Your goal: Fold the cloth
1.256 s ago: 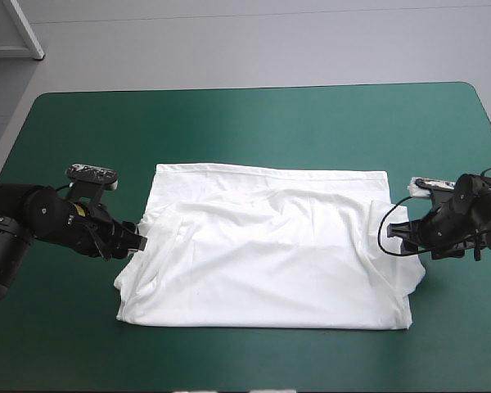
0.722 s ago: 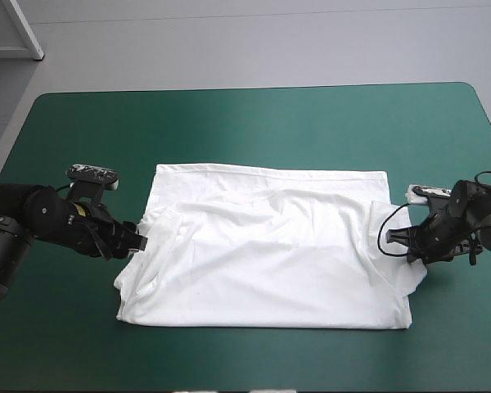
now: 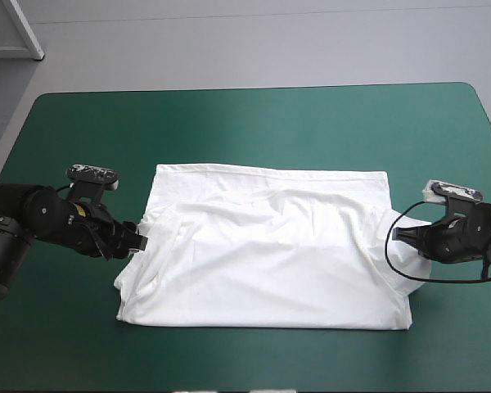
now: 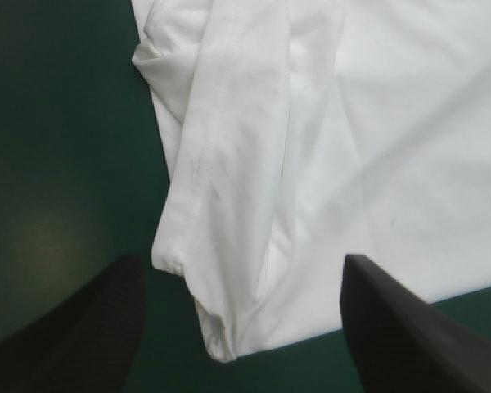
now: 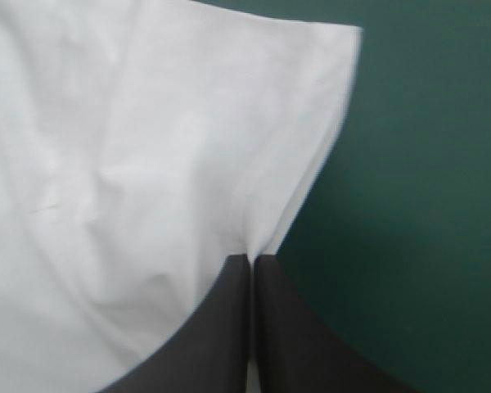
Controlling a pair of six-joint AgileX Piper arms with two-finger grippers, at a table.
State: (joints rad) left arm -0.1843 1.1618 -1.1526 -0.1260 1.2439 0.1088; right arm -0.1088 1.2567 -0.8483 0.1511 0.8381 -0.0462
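The T-shirt [image 3: 270, 246] is soft white cloth, matt and lightly creased, with a stitched hem along its sleeve. The counter's teal-green cover [image 3: 254, 123] looks smooth and matt, with a faint sheen where light falls. The fingers [image 4: 82, 327] of my left hand [image 4: 241, 260] look like smooth, dull black plastic.

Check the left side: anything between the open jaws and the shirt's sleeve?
Nothing visible. The left gripper sits at the left edge of the T-shirt, jaws open, and the folded sleeve end lies just ahead, between them. Only bare teal-green cover lies beside it, with no other object in that gap.
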